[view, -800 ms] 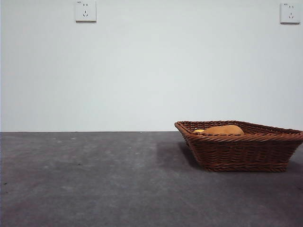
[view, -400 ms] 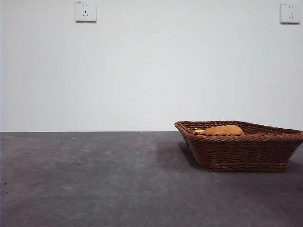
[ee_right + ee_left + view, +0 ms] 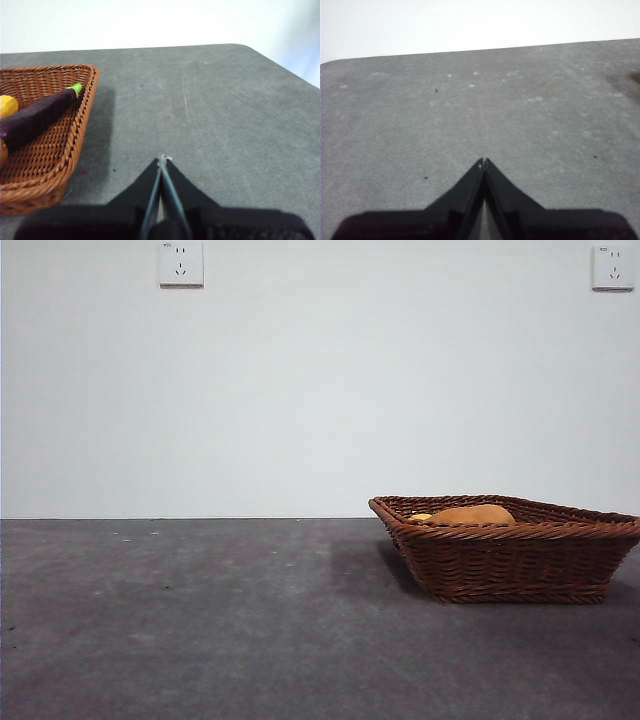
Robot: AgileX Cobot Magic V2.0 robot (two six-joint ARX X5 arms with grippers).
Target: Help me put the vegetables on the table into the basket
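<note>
The brown wicker basket (image 3: 510,555) stands on the right of the dark grey table (image 3: 200,620). A tan potato (image 3: 473,514) and a bit of a yellow piece (image 3: 421,516) show above its rim. In the right wrist view the basket (image 3: 60,150) holds a dark purple eggplant (image 3: 37,117) with a green stem, and the yellow piece (image 3: 7,106) lies beside it. My right gripper (image 3: 163,159) is shut and empty over bare table beside the basket. My left gripper (image 3: 483,161) is shut and empty over bare table. Neither arm appears in the front view.
Two white wall sockets (image 3: 181,263) (image 3: 612,267) sit high on the pale wall behind the table. The table's rounded far corner (image 3: 250,47) shows in the right wrist view.
</note>
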